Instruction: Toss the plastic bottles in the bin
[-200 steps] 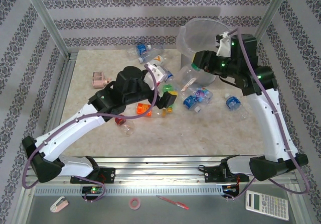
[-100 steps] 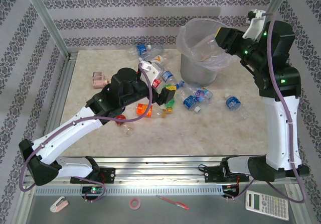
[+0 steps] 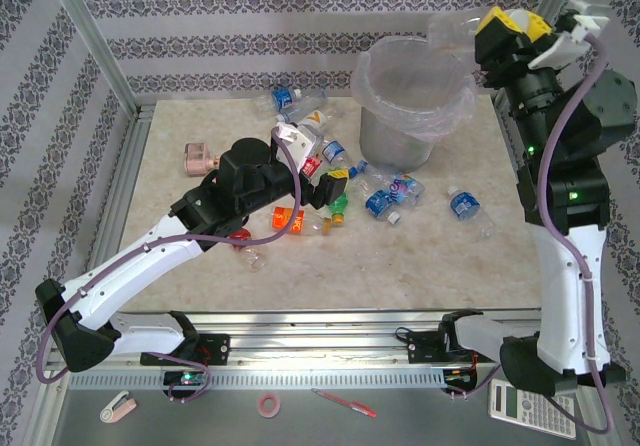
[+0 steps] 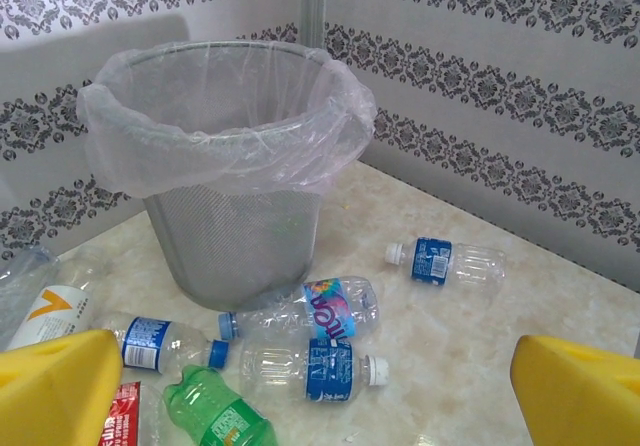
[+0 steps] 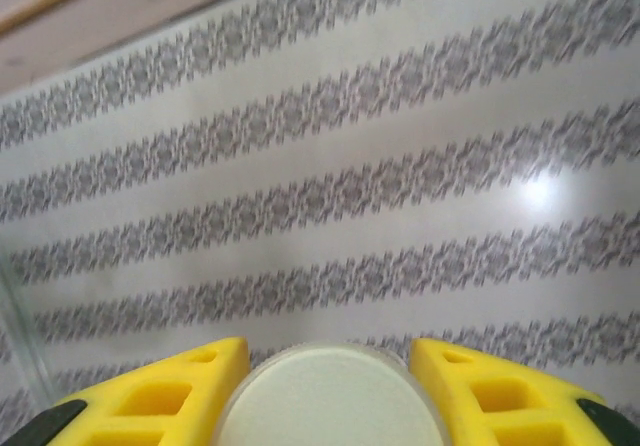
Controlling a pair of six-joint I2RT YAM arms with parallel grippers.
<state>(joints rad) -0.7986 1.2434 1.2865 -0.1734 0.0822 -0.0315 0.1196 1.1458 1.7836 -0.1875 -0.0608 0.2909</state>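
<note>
Bottles [image 3: 385, 201] are lying scattered on the surface [image 3: 400, 266] beside the bin [image 3: 400, 146], the left claw [image 3: 337, 194] is hovering spread apart over them for a pick, and the right claw [image 3: 492, 34] is clamping a clear bottle [image 3: 450, 31] high by the rim, seemingly for dropping.

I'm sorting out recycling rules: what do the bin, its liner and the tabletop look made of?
Bin: grey, fine grid texture, faintly see-through; metal mesh or translucent plastic, unclear. Liner: thin clear plastic film, crinkled and glossy. Tabletop: beige marbled pattern, smooth; stone or laminate.
</note>
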